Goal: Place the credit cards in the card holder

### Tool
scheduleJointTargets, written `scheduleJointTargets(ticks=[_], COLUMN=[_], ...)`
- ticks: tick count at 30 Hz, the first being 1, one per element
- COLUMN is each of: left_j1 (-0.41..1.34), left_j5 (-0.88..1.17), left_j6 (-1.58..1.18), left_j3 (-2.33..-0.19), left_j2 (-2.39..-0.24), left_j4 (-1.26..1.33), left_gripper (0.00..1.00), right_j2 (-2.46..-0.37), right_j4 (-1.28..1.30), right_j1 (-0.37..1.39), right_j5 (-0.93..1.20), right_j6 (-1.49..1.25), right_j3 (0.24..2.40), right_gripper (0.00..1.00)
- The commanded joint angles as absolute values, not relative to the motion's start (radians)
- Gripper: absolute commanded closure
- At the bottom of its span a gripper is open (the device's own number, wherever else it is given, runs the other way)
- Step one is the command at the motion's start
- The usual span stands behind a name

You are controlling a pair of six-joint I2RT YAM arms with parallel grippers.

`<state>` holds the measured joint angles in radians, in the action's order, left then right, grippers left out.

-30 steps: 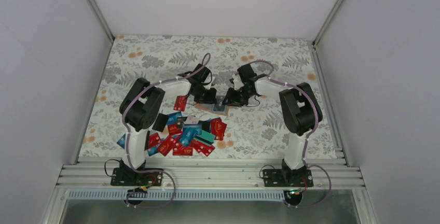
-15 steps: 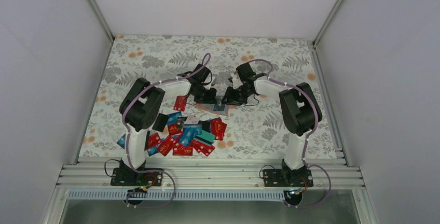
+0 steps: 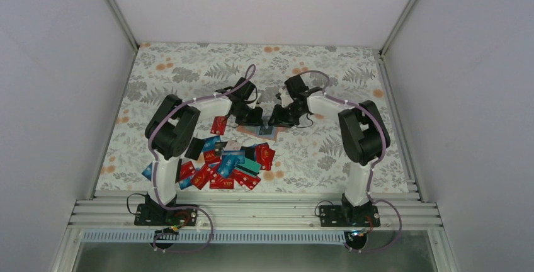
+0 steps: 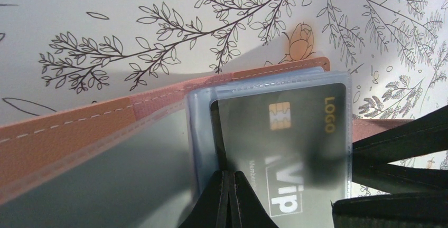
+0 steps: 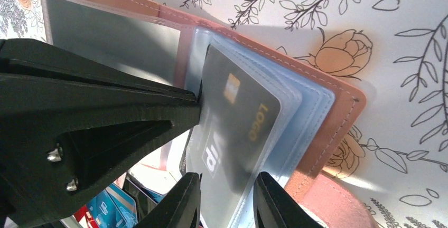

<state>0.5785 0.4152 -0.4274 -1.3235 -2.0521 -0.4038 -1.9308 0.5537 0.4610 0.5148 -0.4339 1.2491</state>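
Observation:
The tan card holder (image 3: 269, 130) lies open on the floral table, its clear sleeves fanned out (image 5: 311, 98). A black credit card (image 4: 296, 149) marked VIP and LOGO sits inside the top sleeve. My left gripper (image 4: 230, 178) is shut, its tip pressed on the card's left edge. My right gripper (image 5: 224, 201) has its fingers a little apart, closed round the sleeves' outer edge with the card between them. More credit cards (image 3: 227, 162), red, blue, teal and black, lie heaped near the left arm. One red card (image 3: 219, 124) lies apart beside the left gripper (image 3: 255, 118).
The two grippers meet tip to tip over the holder, the right gripper (image 3: 278, 119) just right of the left. Aluminium rails (image 3: 252, 212) run along the near edge, and white walls close in the table on three sides.
The right gripper has crept slightly left toward the left gripper. The left arm, the holder and the card heap have stayed put.

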Motion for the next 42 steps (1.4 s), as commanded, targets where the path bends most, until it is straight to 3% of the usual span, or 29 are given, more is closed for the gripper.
scheduleJointTargets(ticks=[1,26,42], left_j1=[0.594,0.591,0.486], left_j5=[0.394,0.372,0.254], left_j6=[-0.428,-0.437,-0.46], left_j3=[-1.305,-1.339,-1.22], left_j2=[-2.096,-2.049,-1.786], left_j4=[-0.423,-0.459,-0.484], left_gripper=[0.98,0.98,0.97], right_j2=[-1.924,-1.953,-2.023], right_j4=[0.57,0.633,0.666], right_j1=[0.487,0.557,0.574], right_j5=[0.505,0.465,0.478], right_j6=[-0.431,-0.448,-0.449], right_j3=[1.293,1.385,1.487], right_gripper=[0.72,0.72,0.72])
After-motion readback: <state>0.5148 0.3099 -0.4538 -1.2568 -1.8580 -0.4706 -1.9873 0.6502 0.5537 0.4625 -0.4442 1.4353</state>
